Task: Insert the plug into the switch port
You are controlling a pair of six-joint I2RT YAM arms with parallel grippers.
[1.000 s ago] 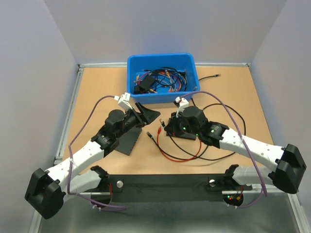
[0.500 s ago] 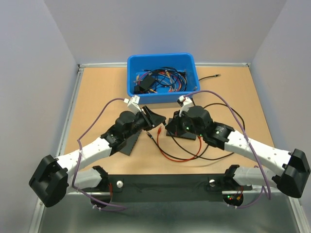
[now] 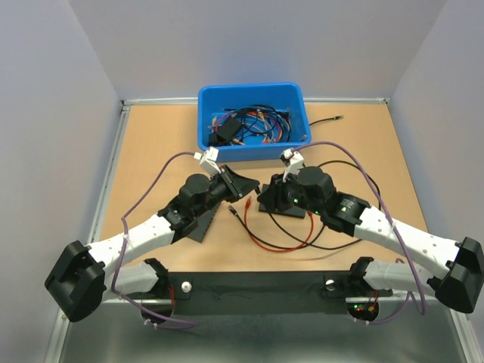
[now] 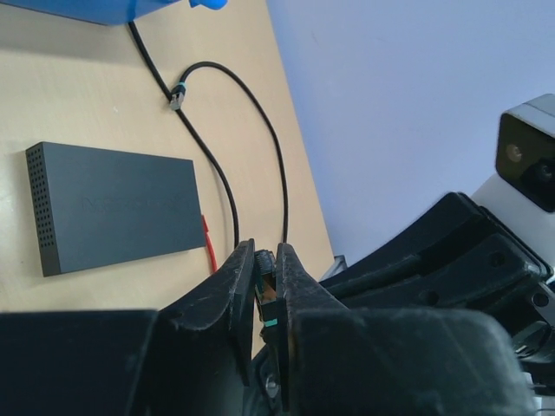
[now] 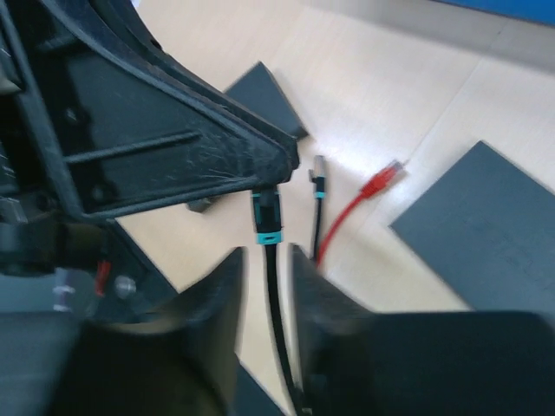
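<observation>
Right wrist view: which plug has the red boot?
The plug lying rightmost, ending the red cable; the hanging plug and the middle plug have teal bands and black cables.

A tan wooden worktop [image 3: 151, 144], edged by a pale metal frame [image 3: 108, 181], stands enclosed on three sides by plain lavender-grey panels: the left wall [image 3: 45, 113], the back wall [image 3: 249, 38] and the right wall [image 3: 446, 83]. Soft, even light casts only faint shadows. A grey metal ledge [image 3: 249, 340] runs along the near edge.
</observation>
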